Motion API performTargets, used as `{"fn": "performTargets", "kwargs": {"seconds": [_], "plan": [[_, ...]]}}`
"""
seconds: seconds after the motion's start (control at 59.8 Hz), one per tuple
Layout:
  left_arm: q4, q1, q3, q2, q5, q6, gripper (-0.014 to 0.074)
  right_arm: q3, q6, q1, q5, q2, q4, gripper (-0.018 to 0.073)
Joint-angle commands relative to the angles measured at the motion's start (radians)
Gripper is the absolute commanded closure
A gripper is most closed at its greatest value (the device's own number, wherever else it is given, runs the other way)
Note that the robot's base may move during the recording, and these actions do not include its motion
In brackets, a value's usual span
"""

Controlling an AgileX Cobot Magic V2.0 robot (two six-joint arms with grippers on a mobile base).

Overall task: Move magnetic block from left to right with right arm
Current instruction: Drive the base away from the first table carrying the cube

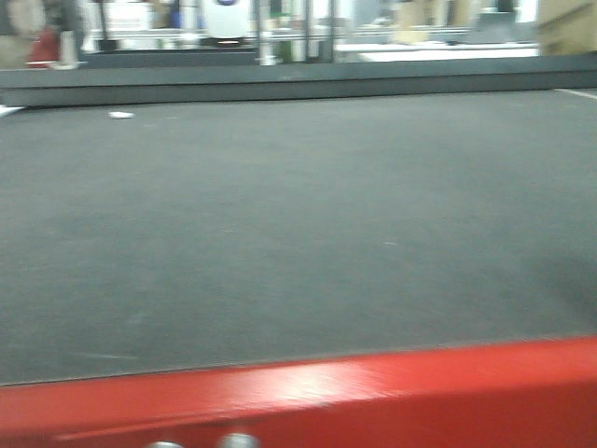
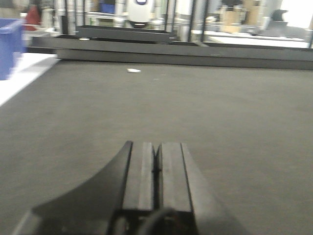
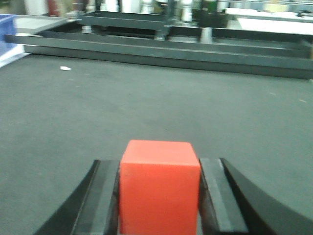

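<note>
The magnetic block point(image 3: 159, 188), a plain red cube, fills the space between the two black fingers of my right gripper point(image 3: 159, 166), which is shut on it above the grey mat. Its top and near face show; the lower part runs off the frame's bottom edge. My left gripper point(image 2: 156, 147) is shut, its two fingers pressed together with nothing between them, well above the mat. Neither the block nor either arm appears in the front-facing view.
A dark grey mat point(image 1: 298, 215) covers the table, with a red table edge point(image 1: 373, 392) at the front. A small white scrap point(image 1: 120, 115) lies far left. Dark rails point(image 3: 161, 46) line the back, and a blue bin point(image 2: 10, 46) stands at the left.
</note>
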Motion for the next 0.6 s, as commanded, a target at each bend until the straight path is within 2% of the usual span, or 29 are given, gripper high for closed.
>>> {"fn": "performTargets", "kwargs": {"seconds": [0.0, 0.318, 0.585], "plan": [[0.000, -0.008, 0.008, -0.015, -0.090, -0.004, 0.0713, -0.027, -0.008, -0.008, -0.086, 0.006, -0.019, 0.0303], [0.000, 0.038, 0.008, -0.015, -0.090, -0.004, 0.0713, -0.027, -0.008, -0.008, -0.086, 0.006, -0.019, 0.0303], [0.000, 0.038, 0.008, -0.015, -0.090, -0.004, 0.0713, -0.027, -0.008, -0.008, -0.086, 0.006, -0.019, 0.0303]]}}
